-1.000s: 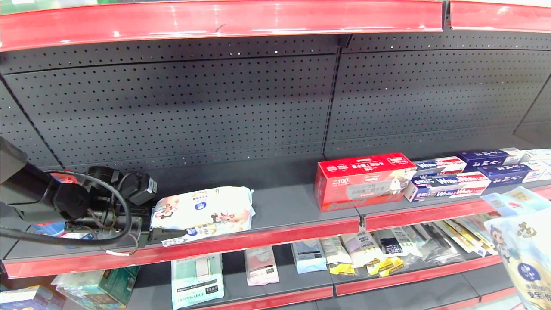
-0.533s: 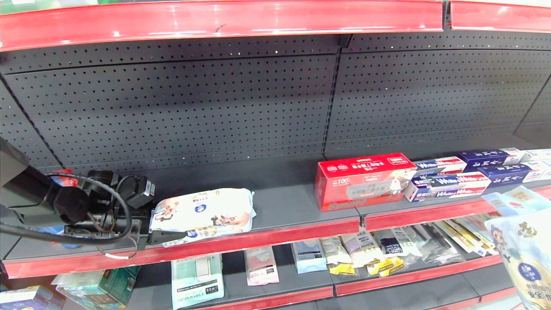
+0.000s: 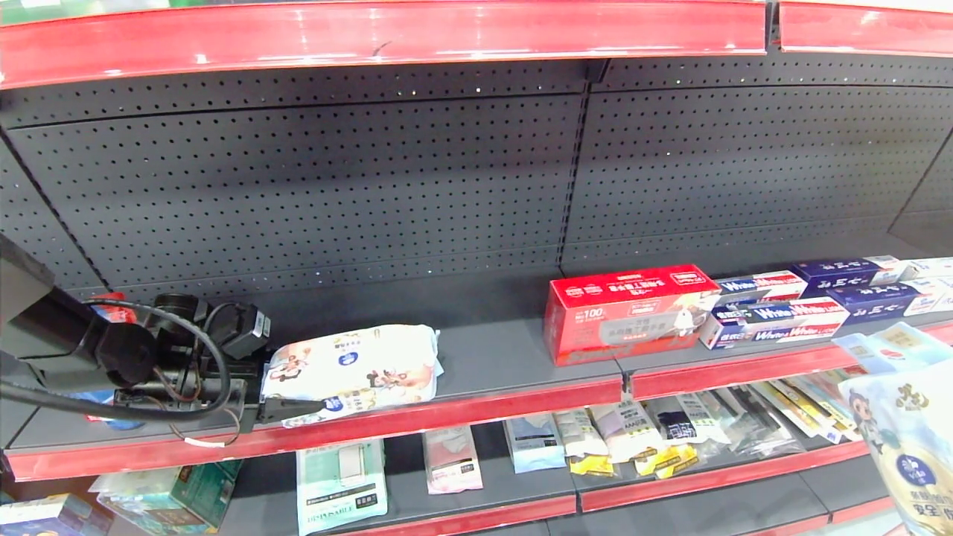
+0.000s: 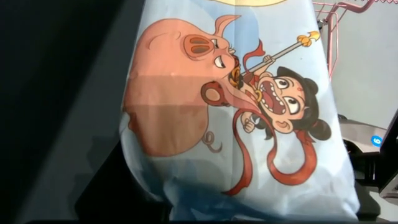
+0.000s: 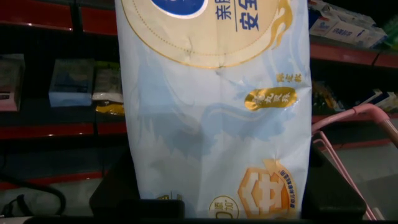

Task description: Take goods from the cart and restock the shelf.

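First, in the head view, the left fingers lay low at the left end of the middle shelf, clamped on the near end of a cartoon packet. That packet rested flat on the shelf board, close behind the red front lip. Well to the right on the same board stood a red box, with blue-and-white cartons just beside it. A second packet stood upright at the lower right corner, in front of the shelving and apart from it. The lower shelf carried a row of small flat packs.

Next, the left wrist view brought the cartoon packet up close: a pale blue wrapper printed with a pig and a shouting child. Dark fingers sat at both of its sides, closed against it. This view added a piece of the pink cart beyond the packet's far corner.

Lastly, the right wrist view gave the grip on the second packet: the right fingers pressed on its lower part from either side, with the wrapper hanging straight between them. Behind it ran the red-lipped shelves with their small packs, and the cart's pink rail curved in near the packet's side
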`<state>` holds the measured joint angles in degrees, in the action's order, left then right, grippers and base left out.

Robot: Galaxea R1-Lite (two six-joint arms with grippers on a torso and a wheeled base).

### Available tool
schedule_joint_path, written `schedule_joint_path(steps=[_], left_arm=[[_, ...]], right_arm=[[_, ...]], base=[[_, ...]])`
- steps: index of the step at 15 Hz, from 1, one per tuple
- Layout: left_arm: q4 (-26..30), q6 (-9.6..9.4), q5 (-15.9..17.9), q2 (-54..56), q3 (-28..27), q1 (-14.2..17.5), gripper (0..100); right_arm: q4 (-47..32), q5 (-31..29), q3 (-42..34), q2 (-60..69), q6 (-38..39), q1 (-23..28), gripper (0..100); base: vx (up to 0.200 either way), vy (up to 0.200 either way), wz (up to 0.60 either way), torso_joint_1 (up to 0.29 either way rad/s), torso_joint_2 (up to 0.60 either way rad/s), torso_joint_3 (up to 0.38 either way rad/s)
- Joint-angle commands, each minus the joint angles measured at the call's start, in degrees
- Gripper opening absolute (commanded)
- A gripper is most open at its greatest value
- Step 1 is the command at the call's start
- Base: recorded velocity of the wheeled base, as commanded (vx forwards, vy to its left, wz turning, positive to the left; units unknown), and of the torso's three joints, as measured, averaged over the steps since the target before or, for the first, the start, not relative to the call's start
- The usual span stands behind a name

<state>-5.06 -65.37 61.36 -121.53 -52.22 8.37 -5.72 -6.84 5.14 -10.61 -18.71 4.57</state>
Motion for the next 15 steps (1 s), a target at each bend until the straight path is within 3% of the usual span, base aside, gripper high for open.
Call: schedule_joint_path(steps=[1,6,7,15], left_arm=[[0.0,0.15,0.0,-0.2,-0.2,-0.1,0],[0.0,-0.38,0.0,-0.8,-0.1,-0.1,0],[0.0,-0.73,0.2,-1.1,-0.1,-0.1,100],[0.1,-0.46,0.3,1.5,-2.8,0.2,100]], right_arm=[[0.0,0.0,0.0,0.1,0.0,0.1,0],[0.0,0.0,0.0,0.1,0.0,0.1,0],[0.0,0.0,0.0,0.1,0.0,0.1,0],[0.0,0.0,0.0,0.0,0.0,0.1,0]], base=[[0.000,0.000,0.00,0.000,0.00,0.000],[0.000,0.000,0.00,0.000,0.00,0.000],[0.000,0.000,0.00,0.000,0.00,0.000],[0.000,0.000,0.00,0.000,0.00,0.000]])
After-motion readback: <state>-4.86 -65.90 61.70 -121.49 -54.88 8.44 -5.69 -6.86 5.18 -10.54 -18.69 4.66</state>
